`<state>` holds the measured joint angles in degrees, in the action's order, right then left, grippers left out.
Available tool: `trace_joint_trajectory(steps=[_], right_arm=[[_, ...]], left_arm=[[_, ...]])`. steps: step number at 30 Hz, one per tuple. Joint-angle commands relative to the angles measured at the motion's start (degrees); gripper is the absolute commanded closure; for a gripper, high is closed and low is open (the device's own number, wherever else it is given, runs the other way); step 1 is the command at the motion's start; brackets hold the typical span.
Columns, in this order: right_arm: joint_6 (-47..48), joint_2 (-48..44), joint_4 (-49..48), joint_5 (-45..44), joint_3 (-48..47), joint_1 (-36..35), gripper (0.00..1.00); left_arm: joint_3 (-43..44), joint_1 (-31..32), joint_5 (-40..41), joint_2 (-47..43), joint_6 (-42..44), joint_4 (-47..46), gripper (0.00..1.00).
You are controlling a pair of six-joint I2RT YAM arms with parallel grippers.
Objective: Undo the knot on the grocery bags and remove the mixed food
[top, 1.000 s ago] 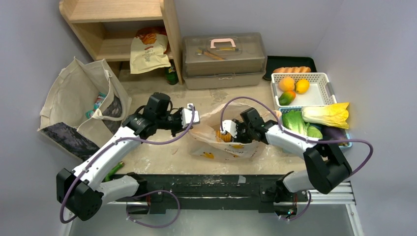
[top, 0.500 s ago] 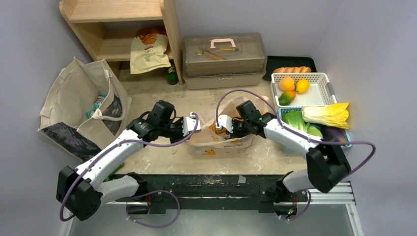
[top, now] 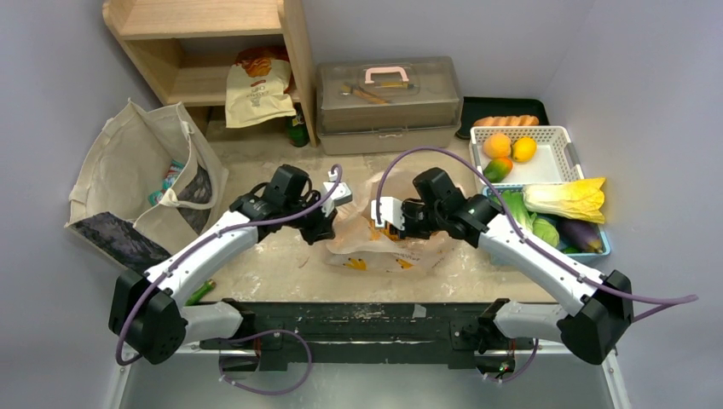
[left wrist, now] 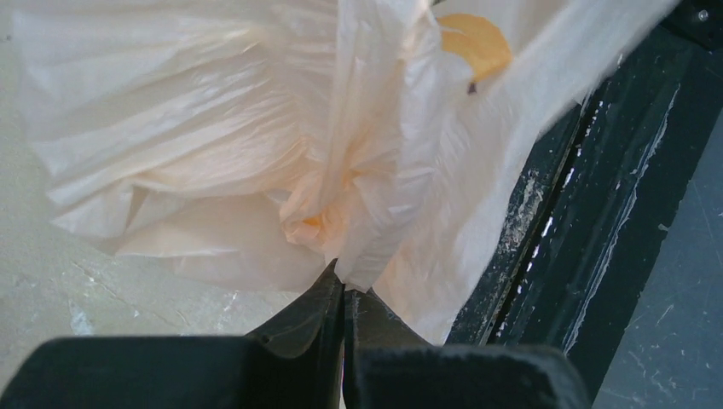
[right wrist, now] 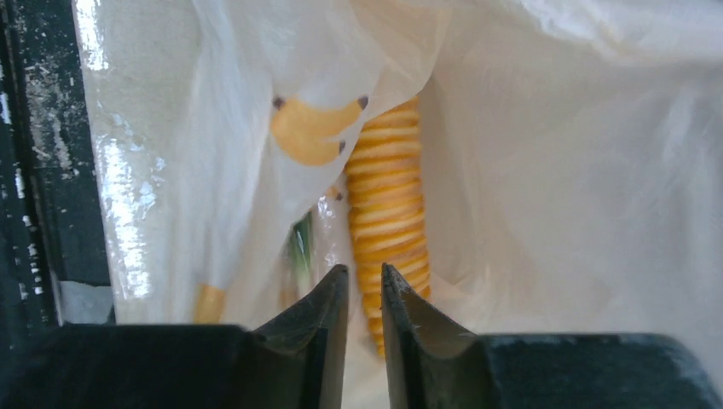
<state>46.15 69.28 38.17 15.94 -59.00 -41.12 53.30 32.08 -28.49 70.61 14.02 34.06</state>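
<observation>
Your desk [top: 281, 264] is pale and scuffed, boxed in by plain grey walls. A wooden shelf [top: 205, 34], a canvas tote [top: 128, 179] and a lidded clear box [top: 388, 102] stand along the back and left. On the right, round fruits [top: 497, 145] lie in a white basket [top: 520, 130], with a long cabbage [top: 567, 198] beside leafy greens.

The grocery bag [top: 384, 251] lies mid-desk between your arms. Your left claw [left wrist: 344, 285] is closed, pinching a fold of its film. Your right claw [right wrist: 365, 277] is all but closed at the bag's mouth; you cannot tell whether film is caught. Inside, a ribbed yellow-orange item [right wrist: 388, 196] and a sliver of something green show; crumpled plastic hides the rest.
</observation>
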Motion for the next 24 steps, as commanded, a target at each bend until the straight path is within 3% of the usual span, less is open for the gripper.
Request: trace_joint_trajectory(steps=[1,2,3,9,14,20,23,24], right_arm=[[0.4,-2.3,1.2,-1.7,2.3,0.2,0.63],[-0.3,-2.6,-0.1,-1.7,3.3,0.2,0.55],[-1.1,-2.8,-1.1,-1.6,3.7,0.1,0.55],[-3.8,2.1,-3.2,0.1,3.5,0.2,0.60],[2.0,3.1,-8.2,-0.6,13.4,0.4,0.58],[4.7,5.9,-10.7,-0.5,18.1,0.4,0.38],[6.2,8.6,-12.8,-0.7,19.7,0.3,0.39],[6.7,9.8,-13.2,-1.1,20.0,0.5,0.44]], left_arm=[[-2.3,-0.4,-3.9,-5.2,2.2,-4.4,1.00],[-3.2,-0.4,-3.4,-6.5,3.3,-4.9,1.00],[-3.6,-0.4,-2.9,-7.3,4.2,-4.9,1.00],[-3.5,-0.3,-3.9,-7.6,8.6,-2.6,1.00],[-3.4,-0.2,-3.9,-7.6,9.6,-2.1,1.00],[-3.4,-0.2,-3.4,-8.1,9.4,-1.2,1.00],[-3.7,-0.2,-3.2,-8.0,8.7,-1.3,1.00],[-3.6,-0.2,-3.1,-7.9,8.7,-1.2,1.00]])
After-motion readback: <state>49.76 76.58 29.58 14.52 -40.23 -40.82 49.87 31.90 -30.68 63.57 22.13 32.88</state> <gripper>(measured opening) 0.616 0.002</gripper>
